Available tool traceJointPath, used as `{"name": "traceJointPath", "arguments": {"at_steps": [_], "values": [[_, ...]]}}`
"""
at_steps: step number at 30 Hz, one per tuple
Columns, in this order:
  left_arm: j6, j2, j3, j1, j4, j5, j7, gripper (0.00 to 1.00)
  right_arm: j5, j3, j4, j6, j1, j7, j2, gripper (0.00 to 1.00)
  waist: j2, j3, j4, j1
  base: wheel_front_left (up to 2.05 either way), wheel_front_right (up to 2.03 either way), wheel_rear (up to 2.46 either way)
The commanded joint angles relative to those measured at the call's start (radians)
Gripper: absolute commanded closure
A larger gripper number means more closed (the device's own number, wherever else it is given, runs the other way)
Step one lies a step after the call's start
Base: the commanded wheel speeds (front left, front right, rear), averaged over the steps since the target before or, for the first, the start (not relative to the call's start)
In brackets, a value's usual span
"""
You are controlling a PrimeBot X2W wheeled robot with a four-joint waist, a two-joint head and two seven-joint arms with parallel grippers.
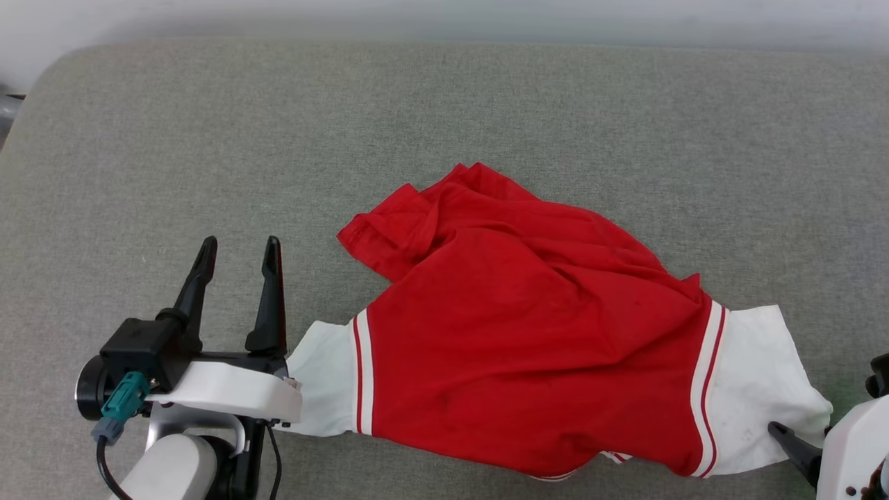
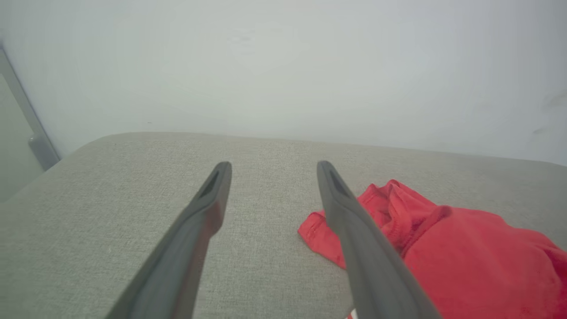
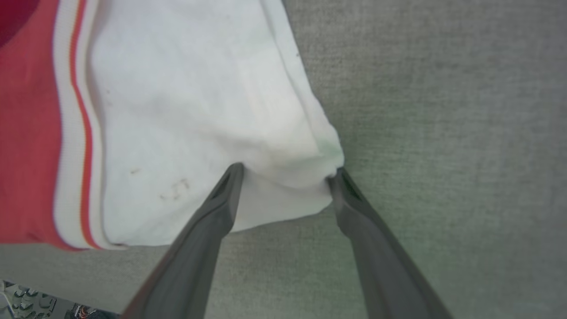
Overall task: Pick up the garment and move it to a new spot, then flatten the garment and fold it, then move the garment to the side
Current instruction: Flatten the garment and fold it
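Spread fingers of left gripper (image 1: 240, 241) and right gripper (image 3: 286, 169) flank the rumpled red, white-sleeved garment (image 1: 514, 326).

The left gripper (image 1: 239, 244) is pointing its two dark fingers (image 1: 196, 281) up and is holding them wide apart. The right gripper (image 3: 287, 172) is spreading its fingers wide too, with its white wrist (image 1: 858, 444) showing low on the right

Bright, even light, faint shadows; both wrist views look hazy (perhaps a soft lens).
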State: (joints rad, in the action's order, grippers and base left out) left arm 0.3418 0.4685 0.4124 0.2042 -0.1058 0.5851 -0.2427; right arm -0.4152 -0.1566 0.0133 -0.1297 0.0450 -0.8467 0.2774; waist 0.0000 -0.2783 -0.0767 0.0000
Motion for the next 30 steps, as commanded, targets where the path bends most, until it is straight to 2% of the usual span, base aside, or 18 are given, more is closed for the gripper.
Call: {"name": "traceJointPath", "arguments": {"at_steps": [1,2,3,8,11,14,18,22,25,30], "values": [[-0.004,-0.004,-0.006,0.003,0.005,0.0,-0.007,0.0,-0.02,0.04,-0.042,-0.002,0.017,-0.023,-0.036,0.55,0.0,-0.006,-0.004,0.0,0.0,0.0,0.0],[-0.005,-0.005,-0.008,0.001,0.008,0.002,-0.009,0.0,-0.022,0.042,-0.043,-0.002,0.016,-0.021,-0.038,0.89,0.0,-0.006,-0.004,0.0,0.0,0.0,0.0],[-0.002,-0.006,-0.008,-0.003,0.013,0.003,-0.009,0.0,-0.024,0.042,-0.042,-0.002,0.013,-0.013,-0.04,1.0,0.0,-0.004,-0.003,0.0,0.0,0.0,0.0],[-0.015,0.015,0.005,-0.026,0.037,0.022,0.034,0.0,-0.007,0.007,0.032,-0.001,-0.02,0.084,-0.021,1.0,0.0,0.031,0.008,0.0,0.0,0.0,0.0],[-0.044,0.038,0.021,-0.046,0.041,0.06,0.106,0.0,-0.005,-0.008,0.089,-0.001,-0.012,0.152,-0.014,1.0,0.0,0.053,0.009,0.0,0.0,0.0,0.0],[-0.073,0.085,0.033,-0.085,0.041,0.124,0.224,0.0,0.007,-0.033,0.13,-0.001,0.017,0.185,-0.031,1.0,0.0,0.082,0.011,0.0,0.0,0.0,0.0],[-0.112,0.149,0.043,-0.131,0.008,0.211,0.374,0.0,0.016,-0.048,0.162,-0.001,0.05,0.192,-0.053,1.0,0.0,0.11,0.014,0.0,0.0,0.0,0.0],[-0.129,0.199,0.057,-0.168,-0.021,0.278,0.497,0.0,0.027,-0.036,0.169,-0.001,0.071,0.193,-0.078,1.0,0.0,0.129,0.024,0.0,0.0,0.0,0.0],[-0.124,0.218,0.073,-0.177,-0.019,0.307,0.57,0.0,0.028,-0.022,0.169,-0.001,0.078,0.197,-0.092,1.0,0.0,0.131,0.034,0.0,0.0,0.0,0.0],[-0.125,0.211,0.084,-0.144,0.021,0.329,0.621,0.0,0.025,0.0,0.165,-0.001,0.062,0.206,-0.105,1.0,0.0,0.112,0.051,0.0,0.0,0.0,0.0]]}}
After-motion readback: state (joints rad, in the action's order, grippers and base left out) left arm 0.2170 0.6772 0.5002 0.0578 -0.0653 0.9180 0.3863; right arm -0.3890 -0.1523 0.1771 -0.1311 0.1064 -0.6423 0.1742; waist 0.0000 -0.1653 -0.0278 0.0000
